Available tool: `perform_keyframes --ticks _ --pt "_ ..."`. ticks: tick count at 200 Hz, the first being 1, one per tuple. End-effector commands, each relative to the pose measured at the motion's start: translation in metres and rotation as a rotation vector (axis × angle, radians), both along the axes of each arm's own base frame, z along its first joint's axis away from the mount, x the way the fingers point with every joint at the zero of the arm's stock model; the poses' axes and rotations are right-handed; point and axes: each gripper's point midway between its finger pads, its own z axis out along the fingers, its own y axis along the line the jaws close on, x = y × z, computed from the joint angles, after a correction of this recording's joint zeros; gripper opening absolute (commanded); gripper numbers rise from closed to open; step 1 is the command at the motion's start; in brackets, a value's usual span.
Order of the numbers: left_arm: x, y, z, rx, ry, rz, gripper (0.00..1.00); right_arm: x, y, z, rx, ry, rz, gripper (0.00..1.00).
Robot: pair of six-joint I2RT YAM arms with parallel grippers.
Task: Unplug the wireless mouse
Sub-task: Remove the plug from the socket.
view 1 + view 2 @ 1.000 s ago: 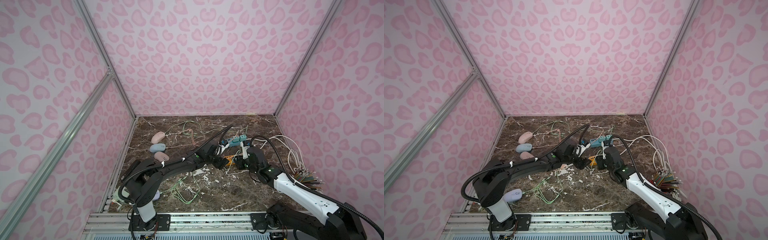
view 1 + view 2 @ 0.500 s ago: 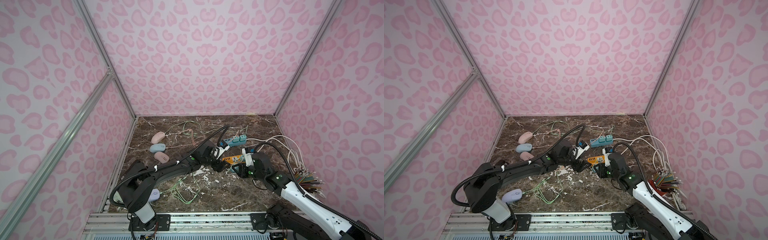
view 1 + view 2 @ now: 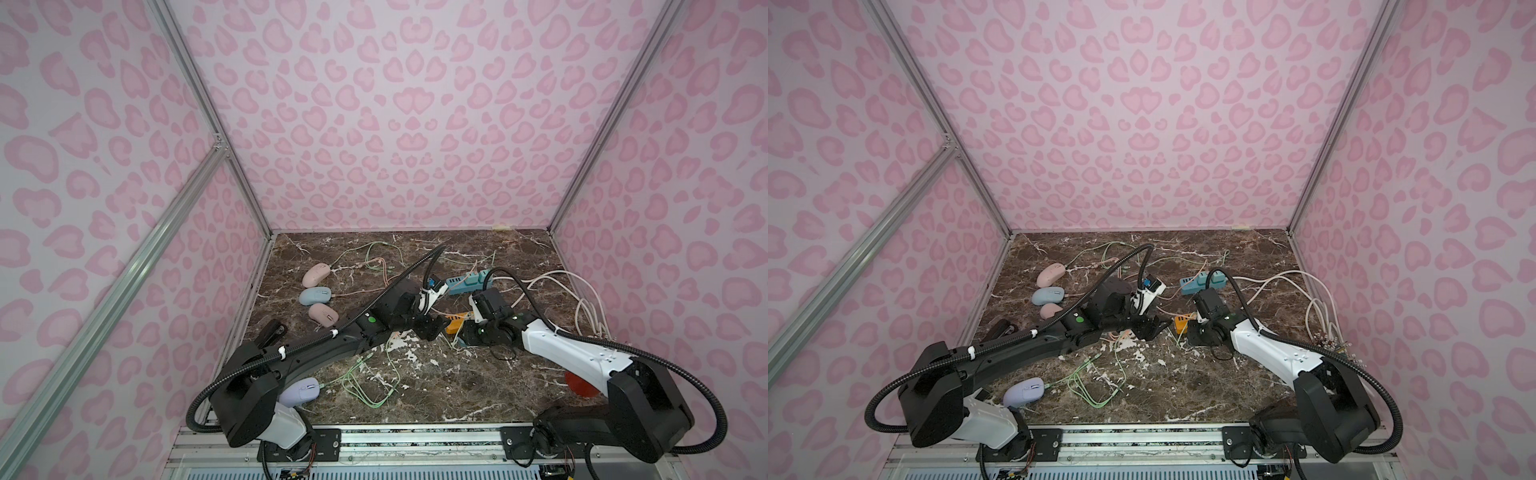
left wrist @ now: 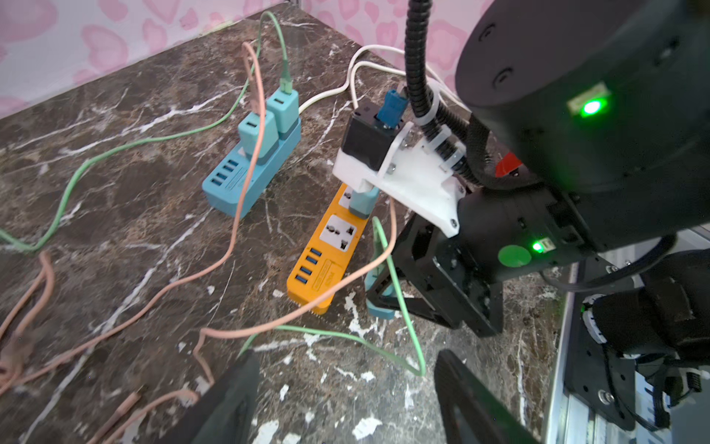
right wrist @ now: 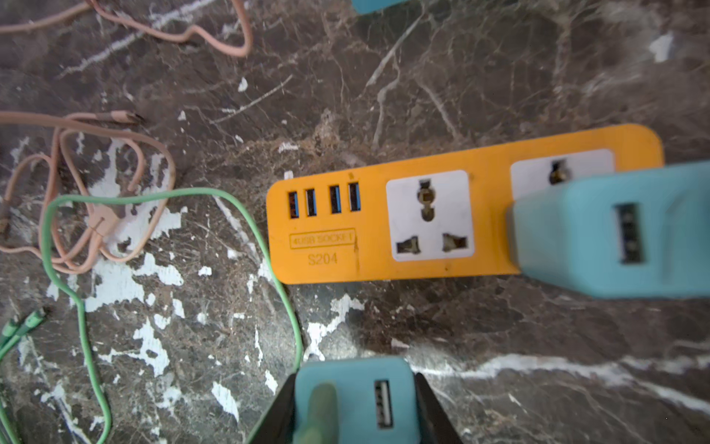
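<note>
Mice lie well apart from both grippers: pink mouse [image 3: 316,274], blue mouse [image 3: 315,296] and dusty-pink mouse [image 3: 323,313] sit in a row near the left wall, and lavender mouse [image 3: 300,390] sits at the front edge by the left arm's base. Which one the task means can't be told. A green cable [image 3: 374,386] loops over the marble tabletop [image 3: 457,395] w/ one end just beside the lavender mouse's nose; whether it's seated in the mouse is too small to tell. Mid-table, the right gripper [image 5: 353,419] is clamped on a teal USB adapter [image 5: 357,384], one black finger on each side of it, the adapter's USB port empty. A blurred green streak crosses the adapter's face close to the cam. Just beyond it lies the orange power strip [image 5: 384,230], flat on the marble, 4 USB ports bare, one socket free, and a second teal adapter [image 5: 614,230] plugged into the other socket, no cable in its port either. The left gripper [image 4: 345,399] has its fingers spread apart w/ nothing between them, high over the marble near the strip's USB end. Farther back a blue power strip [image 4: 249,180] carries two more teal adapters, one feeding a green lead, one a pink cable [image 4: 246,192]. Loose pink cable coils lie beside the orange strip.
</note>
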Motion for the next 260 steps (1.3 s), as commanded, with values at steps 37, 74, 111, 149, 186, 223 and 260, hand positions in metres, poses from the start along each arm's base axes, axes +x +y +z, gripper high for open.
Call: perform_keyframes --ticks 37,74,111,149,186,223,260 --pt "-0.009 0.024 0.004 0.040 -0.006 0.032 0.76 -0.050 0.010 0.000 -0.010 0.112 0.064 0.34" --pt "-0.011 0.026 0.006 0.031 -0.013 0.024 0.77 -0.076 0.009 0.011 -0.004 0.128 0.077 0.38" --pt "-0.017 0.021 0.006 0.007 -0.009 -0.019 0.77 -0.069 0.017 0.045 0.039 0.059 0.112 0.37" --pt "-0.037 0.010 0.012 -0.101 -0.091 -0.161 0.76 -0.035 0.048 0.127 0.199 -0.211 0.197 0.31" --pt "-0.021 0.010 0.033 -0.110 -0.238 -0.133 0.76 -0.030 0.078 0.180 0.362 -0.352 0.333 0.29" --pt "-0.014 0.001 0.043 -0.118 -0.257 -0.141 0.76 -0.028 0.092 0.193 0.405 -0.380 0.401 0.29" --pt "-0.013 -0.013 0.045 -0.130 -0.220 -0.173 0.72 -0.021 0.096 0.182 0.384 -0.358 0.402 0.29"
